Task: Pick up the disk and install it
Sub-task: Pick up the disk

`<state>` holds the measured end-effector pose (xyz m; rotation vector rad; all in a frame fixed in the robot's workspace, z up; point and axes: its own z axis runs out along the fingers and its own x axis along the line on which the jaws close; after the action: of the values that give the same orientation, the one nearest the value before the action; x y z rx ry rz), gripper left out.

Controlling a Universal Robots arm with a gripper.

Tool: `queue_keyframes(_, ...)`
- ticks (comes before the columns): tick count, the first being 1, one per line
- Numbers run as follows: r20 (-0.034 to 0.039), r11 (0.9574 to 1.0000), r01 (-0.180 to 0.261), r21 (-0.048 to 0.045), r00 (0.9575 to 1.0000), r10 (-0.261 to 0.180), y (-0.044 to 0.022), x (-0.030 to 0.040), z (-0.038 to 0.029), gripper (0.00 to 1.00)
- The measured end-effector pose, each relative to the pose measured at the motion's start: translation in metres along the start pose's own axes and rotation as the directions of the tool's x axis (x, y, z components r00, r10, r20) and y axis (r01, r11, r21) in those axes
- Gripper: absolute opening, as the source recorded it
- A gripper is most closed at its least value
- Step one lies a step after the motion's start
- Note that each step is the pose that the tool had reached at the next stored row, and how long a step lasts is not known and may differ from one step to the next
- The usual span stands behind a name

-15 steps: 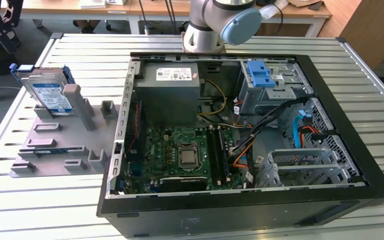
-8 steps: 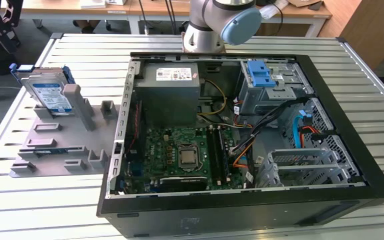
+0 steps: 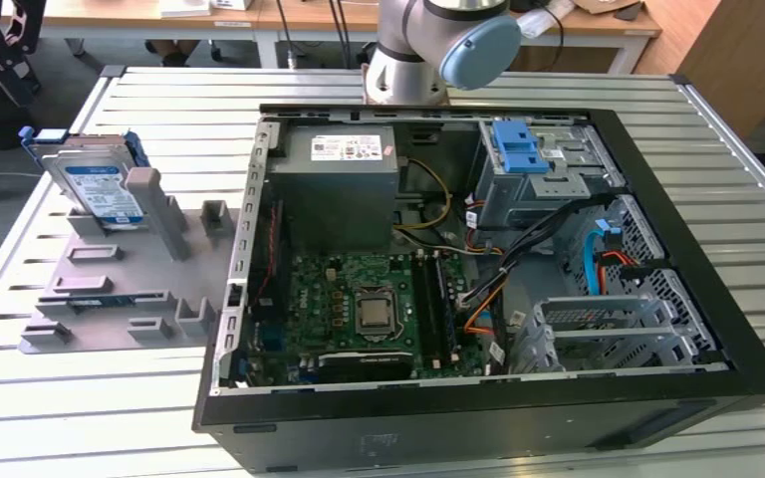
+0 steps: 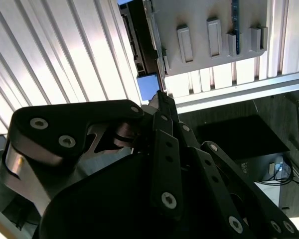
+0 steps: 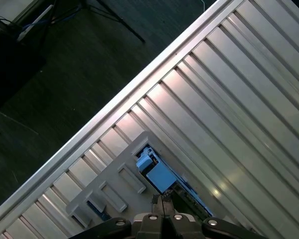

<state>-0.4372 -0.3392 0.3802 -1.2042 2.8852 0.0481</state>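
Slatted metal table (image 3: 156, 100), dark floor (image 5: 65, 59) beneath, wooden desks (image 3: 316, 18) behind, wooden panel (image 3: 735, 50) alongside.

Disk (image 3: 95, 187): silver, white-and-blue label, blue frame. Fixture (image 3: 117, 289): grey. Table (image 3: 64, 418): silver, ribbed stripes. Computer case (image 3: 489, 403): black. Motherboard (image 3: 343, 299): green. Power supply (image 3: 343, 179): grey, white sticker. Gripper (image 4: 161, 97): black.

Slatted metal table (image 3: 721, 149), open black computer case (image 3: 489, 400) lying on it, grey holder rack (image 3: 104, 291) just beside the case
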Motion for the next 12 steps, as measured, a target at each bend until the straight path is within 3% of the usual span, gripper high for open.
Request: queue_keyframes(12,-0.0002,1.0000,0.008,-0.0002,1.0000,-0.008,0.0000,0.0000,0.0000,0.11)
